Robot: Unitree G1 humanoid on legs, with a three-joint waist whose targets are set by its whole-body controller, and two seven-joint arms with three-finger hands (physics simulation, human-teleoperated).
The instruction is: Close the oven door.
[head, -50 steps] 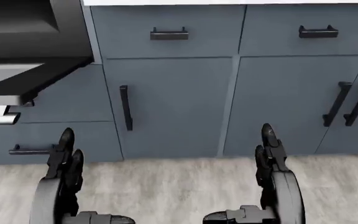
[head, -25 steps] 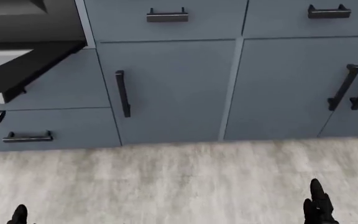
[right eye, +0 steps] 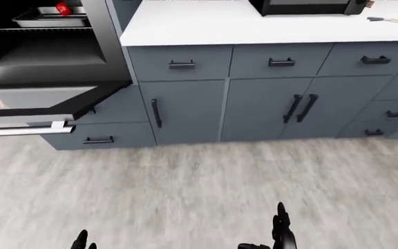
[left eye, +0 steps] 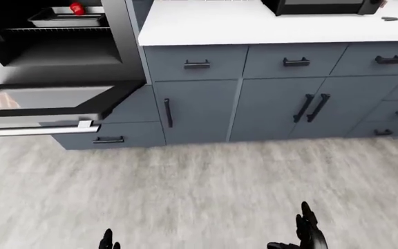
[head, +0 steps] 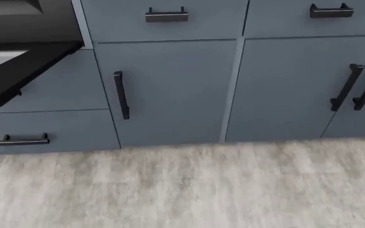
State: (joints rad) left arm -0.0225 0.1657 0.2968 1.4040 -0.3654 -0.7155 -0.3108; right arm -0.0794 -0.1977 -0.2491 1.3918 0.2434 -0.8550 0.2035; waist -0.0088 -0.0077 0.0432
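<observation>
The oven stands at the top left of the left-eye view, its cavity showing a tray with a small red thing on a rack. The oven door hangs open, roughly level, its silver handle along the near edge. In the head view only part of the door shows at the left. My right hand is low at the bottom edge, fingers straight and holding nothing. Only a fingertip of my left hand shows. Both hands are far below the door, not touching it.
Blue-grey cabinets with black handles run rightward from the oven under a white counter. A black microwave sits on the counter. A drawer lies under the open door. Pale wood floor fills the lower half.
Both hands have dropped out of the bottom of the head view. The cabinets have shifted slightly in the picture, so the camera has moved a little. The oven door stays open.
</observation>
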